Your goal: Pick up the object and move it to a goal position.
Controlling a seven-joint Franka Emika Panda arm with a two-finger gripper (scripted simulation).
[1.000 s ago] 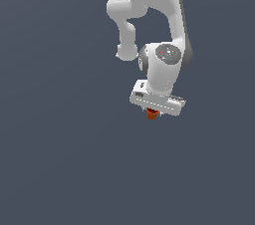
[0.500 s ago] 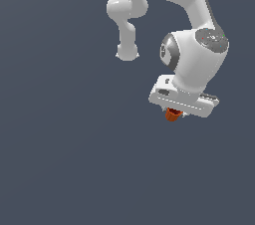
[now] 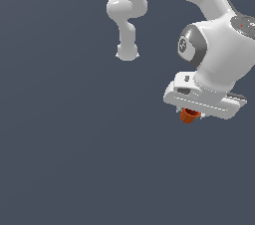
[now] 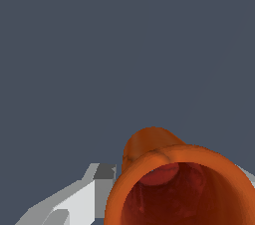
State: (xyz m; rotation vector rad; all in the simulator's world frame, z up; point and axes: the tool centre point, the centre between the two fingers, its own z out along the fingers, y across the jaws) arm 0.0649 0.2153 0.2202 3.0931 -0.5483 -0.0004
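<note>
The object is a tiny orange-red cup (image 3: 189, 115) with a darker hollow top. It hangs just under the white gripper (image 3: 191, 114) at the exterior view's right, held off the grey ground. The white hand covers only the top of it there. In the wrist view the cup (image 4: 179, 181) fills the near part of the picture, its dark red hollow facing the camera. A white-grey finger (image 4: 84, 194) presses against its side; the other finger shows only as a sliver behind the cup. The gripper is shut on the cup.
The white arm's links (image 3: 127, 17) and its large wrist joint (image 3: 214, 52) stand above the gripper. A plain dark grey ground (image 3: 64, 159) fills everything else. No goal marker shows in either view.
The gripper, with the cup in it, has moved steadily toward the exterior view's right and slightly down. The arm has stretched out and looms larger. The grip has not changed.
</note>
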